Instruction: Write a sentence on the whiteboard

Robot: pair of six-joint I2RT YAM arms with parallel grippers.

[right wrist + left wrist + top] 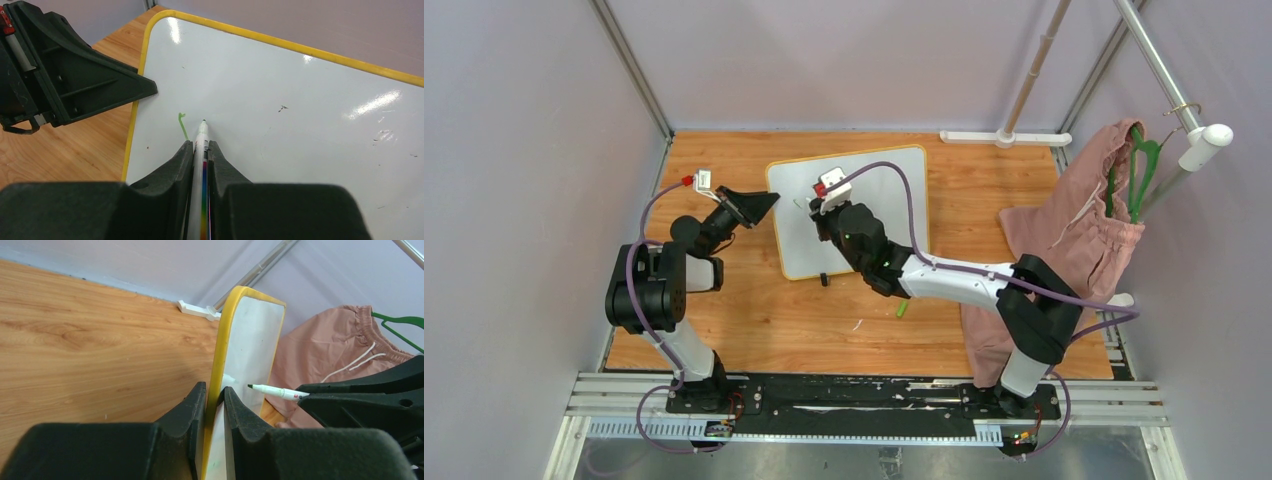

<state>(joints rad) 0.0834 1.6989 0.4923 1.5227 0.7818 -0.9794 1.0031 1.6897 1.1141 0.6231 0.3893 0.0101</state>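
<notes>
The whiteboard [879, 200] is held upright over the middle of the wooden counter [754, 330], toward the far side, turned a little so that its lower left corner points at the arm bases. The left end effector [214, 390] is pinching the board's yellow left rim, one finger on the white face and one on the outer side. The right end effector [200, 145] is at the left part of the board, pressed together on a white marker [202, 134] whose tip sits at the glossy surface. Just left of the tip is the only writing in view, a short green stroke [183, 126], not far in from the left rim. The rest of the board to the right and top is bare white but for a few specks. Bare wood lies open left of the board and along the near side, where a small green piece [902, 308] lies. On the right a pink garment [1074, 230] hangs from a green hanger [1140, 175], well apart from the board's right edge, and a white stand base [1004, 138] lies along the far wall.
</notes>
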